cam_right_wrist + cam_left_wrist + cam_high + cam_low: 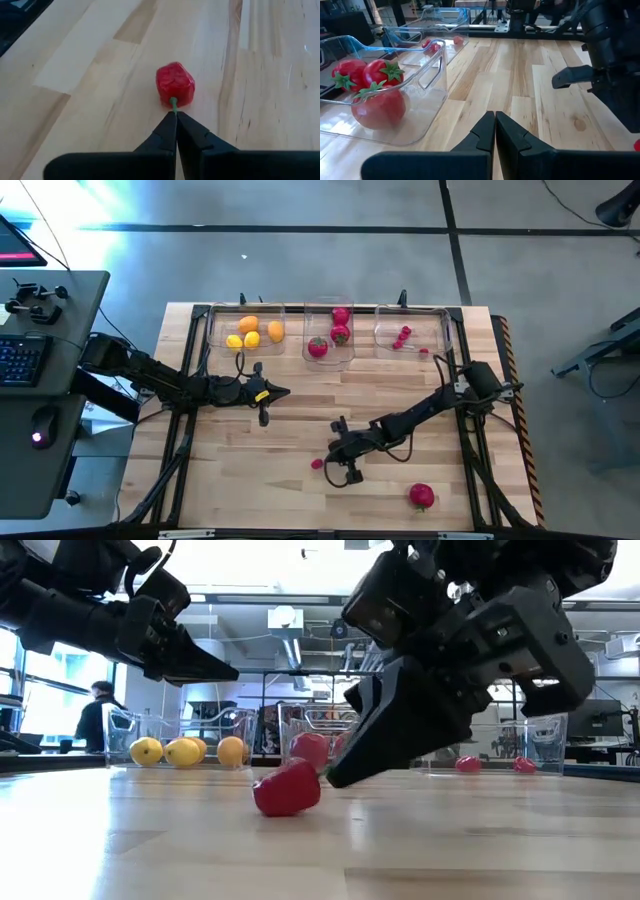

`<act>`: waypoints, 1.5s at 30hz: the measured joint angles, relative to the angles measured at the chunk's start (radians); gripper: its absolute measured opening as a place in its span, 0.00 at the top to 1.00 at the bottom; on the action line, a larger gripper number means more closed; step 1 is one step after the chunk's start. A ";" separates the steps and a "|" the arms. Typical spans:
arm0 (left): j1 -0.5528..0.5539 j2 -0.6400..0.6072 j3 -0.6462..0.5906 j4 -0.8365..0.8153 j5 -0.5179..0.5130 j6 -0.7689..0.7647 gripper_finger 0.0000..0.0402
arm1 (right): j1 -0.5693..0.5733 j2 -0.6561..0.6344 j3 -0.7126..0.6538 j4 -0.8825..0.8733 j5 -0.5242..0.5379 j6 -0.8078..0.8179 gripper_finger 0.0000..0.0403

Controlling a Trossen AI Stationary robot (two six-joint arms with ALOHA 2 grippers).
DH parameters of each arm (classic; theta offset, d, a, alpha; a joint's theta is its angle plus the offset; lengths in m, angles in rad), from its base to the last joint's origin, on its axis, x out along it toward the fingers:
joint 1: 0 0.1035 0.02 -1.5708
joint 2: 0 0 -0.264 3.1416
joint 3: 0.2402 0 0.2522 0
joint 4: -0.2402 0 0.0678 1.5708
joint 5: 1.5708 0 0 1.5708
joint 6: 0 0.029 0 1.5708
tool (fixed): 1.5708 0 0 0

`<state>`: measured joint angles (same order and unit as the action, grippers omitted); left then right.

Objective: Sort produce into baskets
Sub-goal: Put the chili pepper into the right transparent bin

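Observation:
A small red berry (175, 84) with a green stem lies on the wooden table at the near middle (317, 464). My right gripper (175, 114) is low over the table just right of it, shut at the berry's stem. My left gripper (285, 392) is shut and empty, held above the table left of centre (228, 670). A round red green-topped fruit (421, 496) lies near the front edge. Three clear bins stand along the far edge: the left bin (212, 320) holds yellow-orange fruits, the middle bin (308, 315) red round ones, and the right bin (442, 330) tiny red berries. My right gripper pinches the free end of the berry's green stem (173, 103) between its two fingertips. The fingers come from the table's right side, slanting down, in line with the stem. The berry rests on the table (287, 790).
Red berries lie inside the right bin. The middle bin's wall (432, 75) and its red fruits (377, 97) show close in the left wrist view. Bare wood lies between the arms and the bins. A person (95, 715) stands beyond the table.

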<state>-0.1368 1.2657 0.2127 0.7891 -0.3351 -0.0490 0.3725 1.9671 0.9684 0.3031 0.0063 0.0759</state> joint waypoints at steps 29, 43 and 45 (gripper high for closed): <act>0.000 0.000 0.000 0.000 -0.002 0.000 1.00 | -0.006 0.000 0.000 -0.036 -0.012 0.127 0.70; 0.000 0.000 0.000 0.000 -0.002 0.000 1.00 | -0.019 0.000 0.000 0.004 -0.015 0.095 0.97; 0.000 0.000 0.000 0.000 -0.002 0.000 1.00 | -0.019 0.000 0.000 0.005 -0.015 0.076 0.99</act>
<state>-0.1368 1.2659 0.2127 0.7891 -0.3367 -0.0490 0.3531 1.9675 0.9684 0.3082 -0.0087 0.1522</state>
